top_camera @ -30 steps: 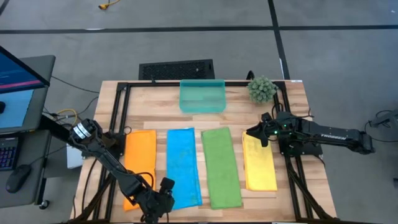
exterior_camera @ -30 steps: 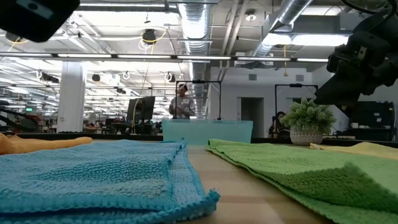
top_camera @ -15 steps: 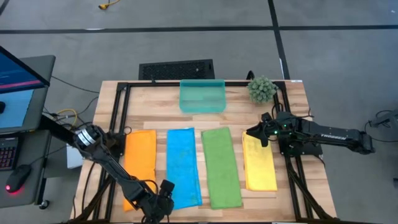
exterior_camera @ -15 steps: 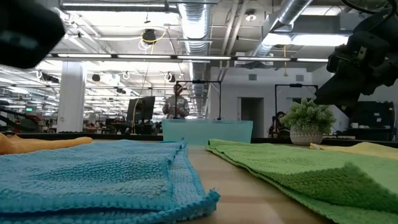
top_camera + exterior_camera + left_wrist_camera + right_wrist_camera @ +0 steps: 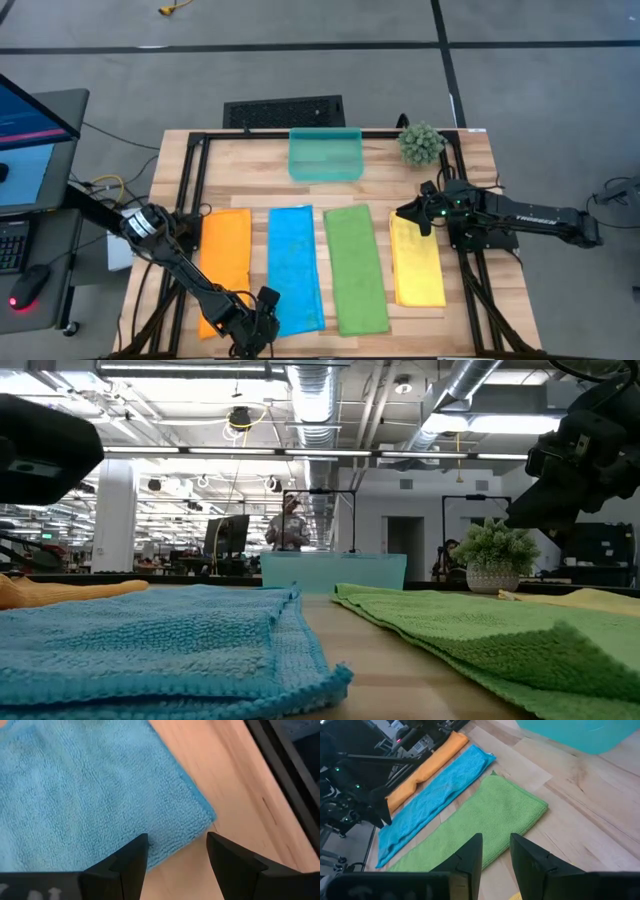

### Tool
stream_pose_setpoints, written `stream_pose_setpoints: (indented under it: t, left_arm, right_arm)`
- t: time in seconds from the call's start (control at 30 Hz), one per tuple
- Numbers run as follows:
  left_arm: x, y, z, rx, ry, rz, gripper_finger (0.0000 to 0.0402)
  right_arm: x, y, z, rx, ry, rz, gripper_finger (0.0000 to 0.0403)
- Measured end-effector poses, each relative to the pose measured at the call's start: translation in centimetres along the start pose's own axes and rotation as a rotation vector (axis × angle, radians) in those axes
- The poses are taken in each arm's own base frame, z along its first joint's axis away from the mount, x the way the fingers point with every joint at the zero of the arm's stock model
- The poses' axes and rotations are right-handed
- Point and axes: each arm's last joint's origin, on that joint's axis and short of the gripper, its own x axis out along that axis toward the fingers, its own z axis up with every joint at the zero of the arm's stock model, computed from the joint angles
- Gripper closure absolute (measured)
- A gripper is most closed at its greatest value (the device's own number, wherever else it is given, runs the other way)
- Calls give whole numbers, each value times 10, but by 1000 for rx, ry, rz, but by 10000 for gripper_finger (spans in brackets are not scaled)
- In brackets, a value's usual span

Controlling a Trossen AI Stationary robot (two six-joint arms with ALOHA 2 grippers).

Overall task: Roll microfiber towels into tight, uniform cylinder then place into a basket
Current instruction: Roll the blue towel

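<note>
Four microfiber towels lie flat side by side on the table: orange point(image 5: 225, 265), blue point(image 5: 295, 268), green point(image 5: 356, 268) and yellow point(image 5: 417, 262). The teal basket point(image 5: 325, 155) stands at the far edge, nothing in it that I can see. My left gripper point(image 5: 177, 855) hangs open just above the blue towel's near left corner point(image 5: 202, 812), one finger over the cloth and one over bare wood; I see no touch. My right gripper point(image 5: 495, 852) waits open over the yellow towel's far end point(image 5: 408, 222), with nothing between its fingers.
A spiky green plant ball point(image 5: 421, 143) in a pot sits at the far right corner. Black frame rails point(image 5: 190, 190) run along the table's edges. Bare wood shows between the towels and the basket. A person point(image 5: 291, 525) stands in the room beyond.
My left gripper has come down toward the blue towel's near left corner, tipping a little more downward, its fingers still open. The towels lie as before.
</note>
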Motion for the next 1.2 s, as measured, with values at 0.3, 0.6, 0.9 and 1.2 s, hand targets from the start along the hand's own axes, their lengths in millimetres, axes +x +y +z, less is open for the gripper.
stream_pose_setpoints:
  t: [0.3, 0.6, 0.9, 1.2]
  left_arm:
    - [1, 3, -1, -32, -1, 5, 220]
    - [2, 4, -1, -49, -11, 37, 281]
    - [2, 4, -1, -81, -11, 34, 326]
    - [2, 3, -2, -146, -12, 28, 388]
  right_arm:
    - [0, 0, 0, 0, 0, 0, 280]
    - [0, -1, 0, 1, -15, -28, 280]
    - [0, -1, 0, 1, -16, -29, 280]
    - [0, 4, 9, -14, -107, 29, 280]
